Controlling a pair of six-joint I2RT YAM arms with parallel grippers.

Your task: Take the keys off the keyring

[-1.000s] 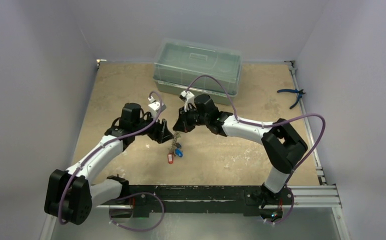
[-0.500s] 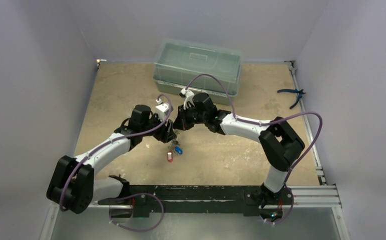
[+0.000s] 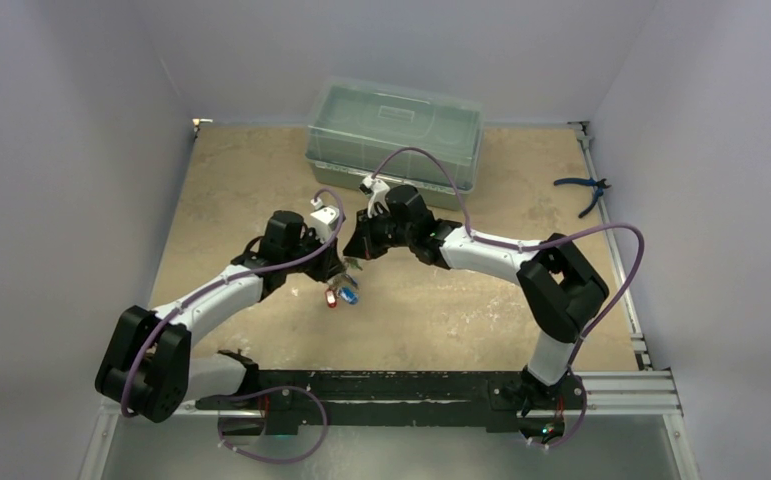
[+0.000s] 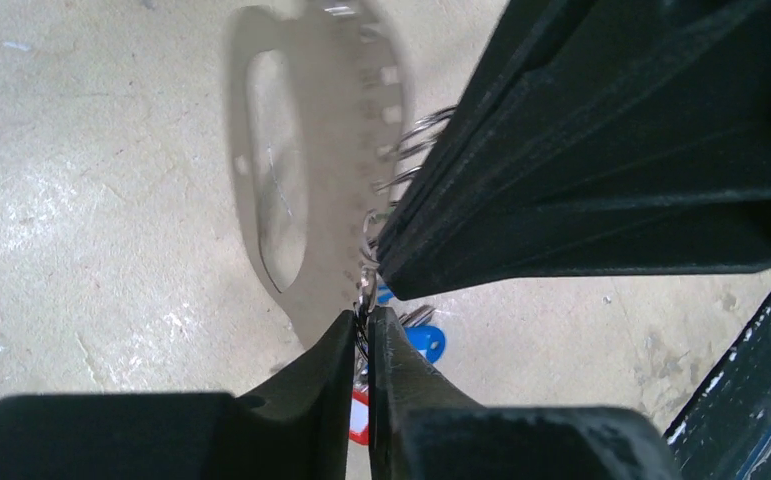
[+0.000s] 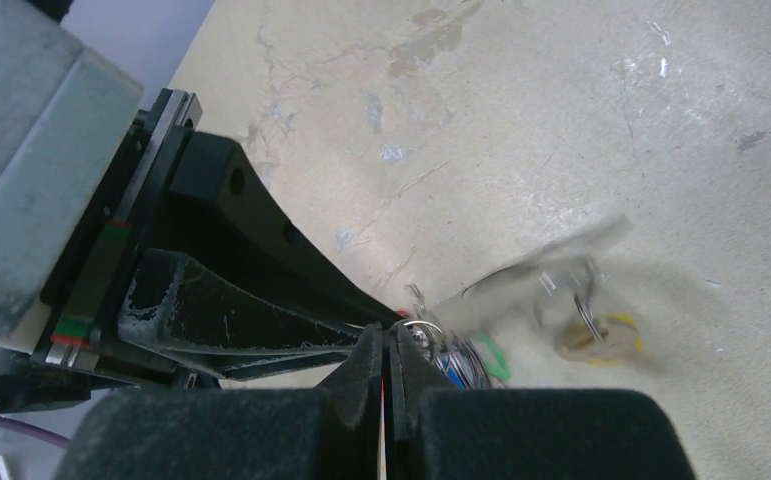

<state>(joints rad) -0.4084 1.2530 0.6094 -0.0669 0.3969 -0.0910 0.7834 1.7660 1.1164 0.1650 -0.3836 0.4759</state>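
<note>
The keyring (image 4: 365, 300) hangs in the air between my two grippers above the middle of the table. My left gripper (image 4: 362, 318) is shut on its thin wire ring from the left. My right gripper (image 5: 385, 340) is shut on the ring too, its dark fingers (image 4: 601, 150) filling the upper right of the left wrist view. The flat grey metal piece (image 4: 291, 180) is motion-blurred. The keys dangle under the ring: a blue head (image 4: 427, 341), a red tag (image 4: 359, 416), a green one (image 5: 493, 360) and a blurred yellow one (image 5: 601, 335). From above the keys (image 3: 340, 293) hang just below both grippers.
A lidded translucent green box (image 3: 394, 135) stands at the back centre. Blue-handled pliers (image 3: 581, 190) lie near the right edge. Purple cables (image 3: 421, 160) arch over the arms. A black rail (image 3: 381, 385) runs along the near edge.
My left gripper has moved right to meet the right one and has closed on the ring. The key bunch swings.
</note>
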